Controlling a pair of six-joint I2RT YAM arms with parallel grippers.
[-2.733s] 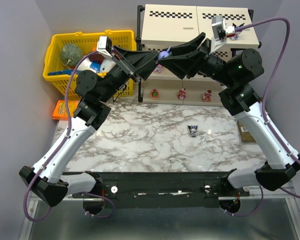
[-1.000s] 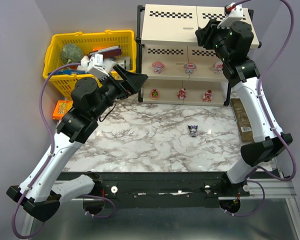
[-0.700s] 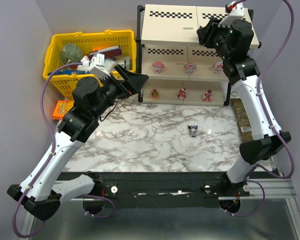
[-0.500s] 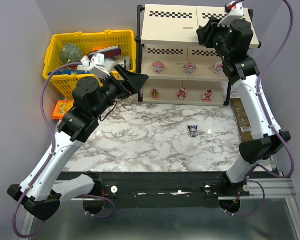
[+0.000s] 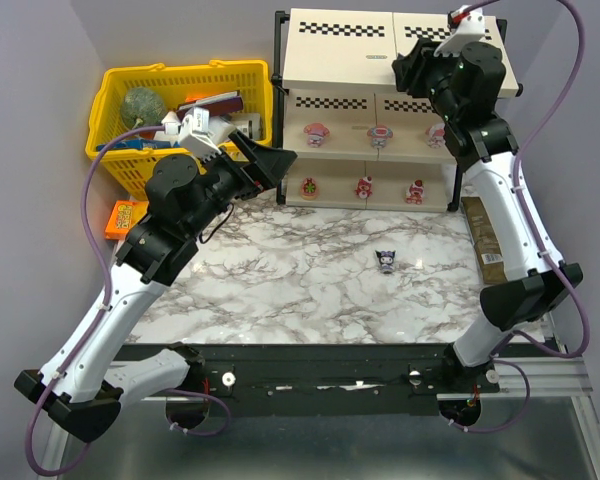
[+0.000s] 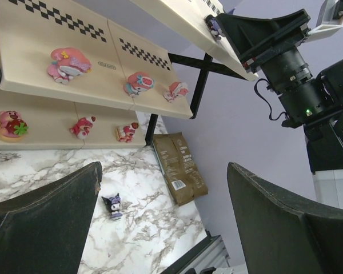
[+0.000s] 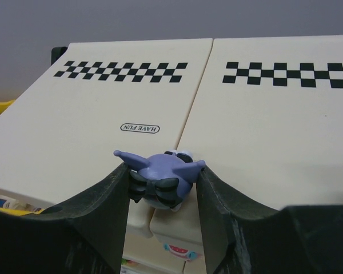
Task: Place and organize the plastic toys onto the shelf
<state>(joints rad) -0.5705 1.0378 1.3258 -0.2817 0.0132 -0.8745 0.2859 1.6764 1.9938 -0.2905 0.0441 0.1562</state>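
Observation:
My right gripper (image 7: 161, 177) is half open around a purple figurine with pointed ears (image 7: 160, 177) and holds it at the front edge of the shelf's top board (image 7: 131, 108); the same grip shows in the left wrist view (image 6: 213, 25). The shelf (image 5: 340, 55) carries three pink-and-white toys (image 5: 316, 131) on its middle tier and three red-pink toys (image 5: 364, 186) on its lowest tier. Another dark purple toy (image 5: 386, 260) stands on the marble table, also in the left wrist view (image 6: 112, 205). My left gripper (image 5: 280, 160) is open and empty, left of the shelf.
A yellow mesh basket (image 5: 115, 90) with larger items stands at the back left. An orange box (image 5: 126, 216) lies at the left table edge. A brown packet (image 5: 484, 245) lies right of the shelf, also in the left wrist view (image 6: 179, 175).
My right gripper has brought the purple toy across and down to the top board. My left gripper has let go and pulled back to the left.

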